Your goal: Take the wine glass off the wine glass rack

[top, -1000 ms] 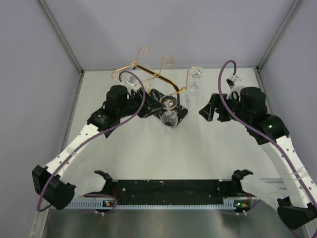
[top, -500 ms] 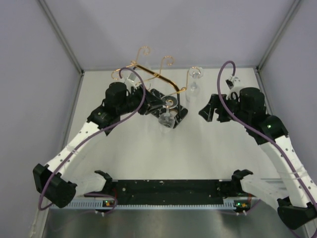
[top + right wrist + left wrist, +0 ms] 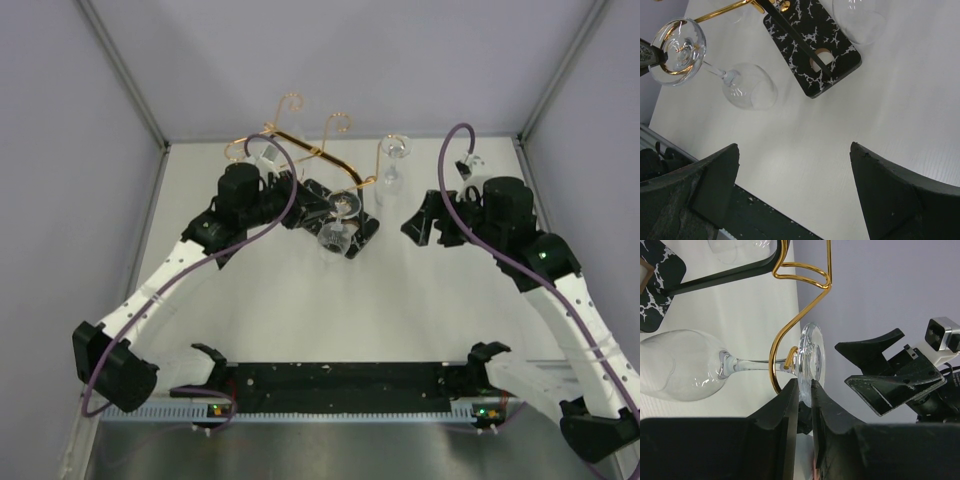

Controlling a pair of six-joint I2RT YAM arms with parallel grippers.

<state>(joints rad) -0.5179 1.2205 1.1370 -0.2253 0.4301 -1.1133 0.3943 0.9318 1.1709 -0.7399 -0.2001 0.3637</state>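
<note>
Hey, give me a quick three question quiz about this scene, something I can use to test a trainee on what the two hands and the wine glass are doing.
1. True or false: the right hand is shut on a glass.
2. Which part of the wine glass does the left hand pinch? A) bowl B) stem C) foot
3. Fill in: that glass's stem sits in a ____-coloured wire curl of the rack.
Key: 1 false, it is open and empty. 2 C. 3 gold.
</note>
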